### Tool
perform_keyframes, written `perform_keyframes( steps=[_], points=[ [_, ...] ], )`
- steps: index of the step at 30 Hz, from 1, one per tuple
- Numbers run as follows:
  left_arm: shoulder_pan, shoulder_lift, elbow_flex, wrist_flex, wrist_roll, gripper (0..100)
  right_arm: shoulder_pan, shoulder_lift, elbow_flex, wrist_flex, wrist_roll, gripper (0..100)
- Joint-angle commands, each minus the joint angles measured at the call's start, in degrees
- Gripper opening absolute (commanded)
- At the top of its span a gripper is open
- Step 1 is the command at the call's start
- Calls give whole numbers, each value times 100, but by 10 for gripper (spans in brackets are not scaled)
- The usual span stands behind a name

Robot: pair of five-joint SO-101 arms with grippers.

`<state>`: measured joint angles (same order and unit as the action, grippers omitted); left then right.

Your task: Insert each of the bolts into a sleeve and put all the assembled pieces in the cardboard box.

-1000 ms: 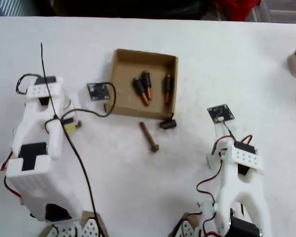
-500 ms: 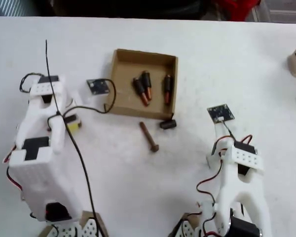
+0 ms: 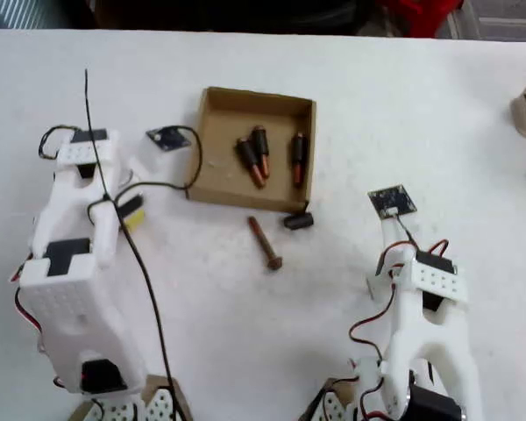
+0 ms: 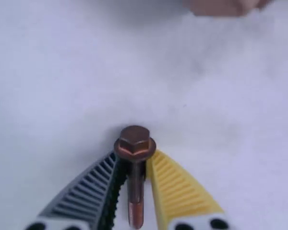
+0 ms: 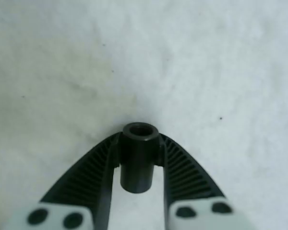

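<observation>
Between the grey and yellow ribbed fingers of the left gripper (image 4: 134, 160), a held bolt (image 4: 134, 143) was pinched along its shank, with the hexagonal head outermost. A black held sleeve (image 5: 138, 165) was clamped across its barrel by the right gripper (image 5: 139, 141), with the open bore facing away from the wrist. Both parts were judged to be small, rigid and light. The bolt was taken to be smooth metal, apt to rotate or slip unless gripped mid-shank, and the sleeve was best gripped at mid-barrel so that its mouth stayed free. On the table (image 3: 421, 105), a loose bolt (image 3: 265, 243) was seen just outside the cardboard box (image 3: 219, 149), and a loose sleeve (image 3: 298, 220) lay beside the box's near corner. Three assembled pieces (image 3: 252, 158) were lying inside the box. The threaded end of the held bolt was in view just inside the frame edge, but the sleeve's bore depth and far end were concealed. How fully the boxed bolts were seated was too small to be determined.
</observation>
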<state>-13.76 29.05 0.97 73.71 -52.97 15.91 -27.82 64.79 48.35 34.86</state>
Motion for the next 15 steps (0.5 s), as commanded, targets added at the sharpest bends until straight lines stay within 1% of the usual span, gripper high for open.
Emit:
perform_keyframes(
  steps=[1, 5, 7, 11, 15],
  points=[
    [163, -400, -193, 0, 1345, 20, -4, -224, -18, -66, 88, 17],
    [136, -1121, -141, 62, 2848, 20, -4, -224, -18, -66, 88, 17],
    [145, -1525, -141, 281, 3560, 20, -4, -224, -18, -66, 88, 17],
    [171, -2149, 0, 457, 4492, 20, -4, -224, -18, -66, 88, 17],
    [145, -2651, 703, 97, 5046, 20, -4, -224, -18, -66, 88, 17]
  ],
)
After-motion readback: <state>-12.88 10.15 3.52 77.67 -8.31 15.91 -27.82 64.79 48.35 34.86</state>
